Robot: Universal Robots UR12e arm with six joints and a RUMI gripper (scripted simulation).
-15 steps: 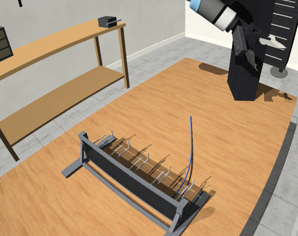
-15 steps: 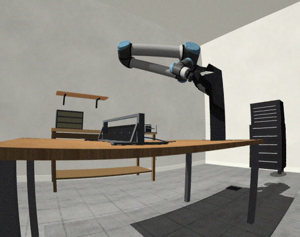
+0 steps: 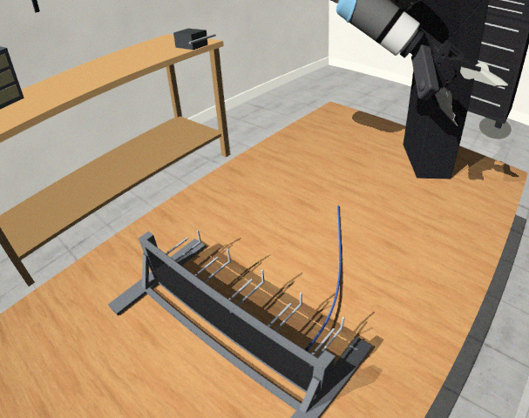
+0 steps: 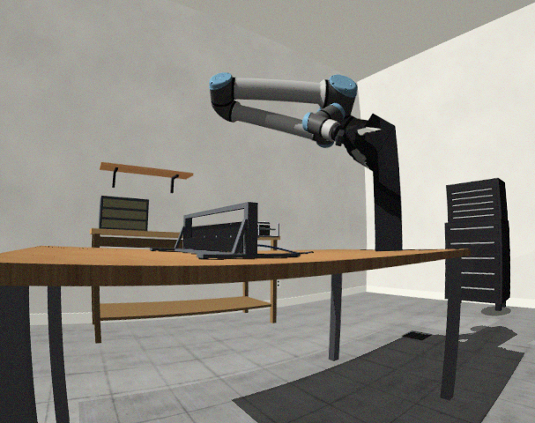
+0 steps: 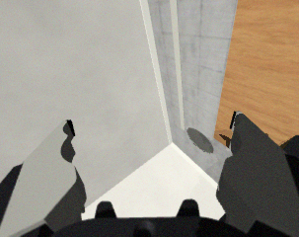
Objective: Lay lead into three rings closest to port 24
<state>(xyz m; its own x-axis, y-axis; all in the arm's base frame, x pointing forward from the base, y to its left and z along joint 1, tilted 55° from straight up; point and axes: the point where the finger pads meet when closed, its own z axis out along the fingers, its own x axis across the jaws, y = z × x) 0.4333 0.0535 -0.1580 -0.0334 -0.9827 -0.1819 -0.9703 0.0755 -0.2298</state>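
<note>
The grey rack [image 3: 237, 310] stands on the wooden table; it also shows in the exterior view [image 4: 221, 236]. Steel rings stick out along its top rail, with the left-end rings [image 3: 186, 245] at one end. The blue lead [image 3: 338, 270] leaves the rack near its right end, passes by the right-end ring [image 3: 332, 337], and runs out flat over the table to its free end [image 3: 337, 207]. It lies in none of the left-end rings. My gripper [image 3: 467, 90] is open and empty, high up by the arm's black pedestal [image 3: 435, 135], far from the lead. The wrist view shows its spread fingers over wall and floor.
A wooden workbench [image 3: 98, 76] with a small dark box [image 3: 190, 37] stands left of the table. A dark drawer cabinet [image 4: 477, 241] stands behind the pedestal. The table's edge [image 3: 494, 279] runs down the right side.
</note>
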